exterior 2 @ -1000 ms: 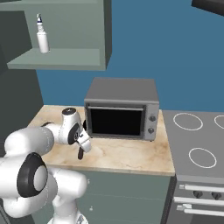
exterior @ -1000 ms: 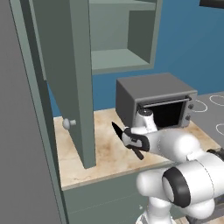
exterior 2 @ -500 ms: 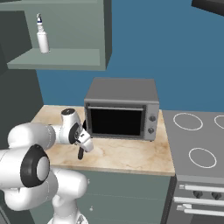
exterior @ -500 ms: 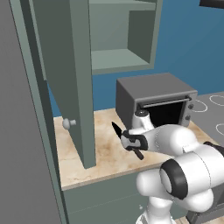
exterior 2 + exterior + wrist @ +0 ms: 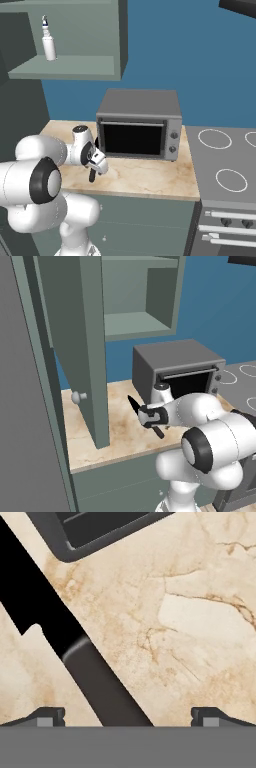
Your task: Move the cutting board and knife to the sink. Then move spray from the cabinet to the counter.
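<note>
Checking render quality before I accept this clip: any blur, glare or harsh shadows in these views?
Left base view: sharp, flat light, soft shade behind the cabinet door. Right base view: even, no glare on the oven. Hand view: the knife reads crisp, blade pure black.

the bench [image 5: 200, 612] looks like polished beige marbled stone with brown veins; the knife [image 5: 75, 657] on it has a matt black blade and a smooth dark handle.
</note>
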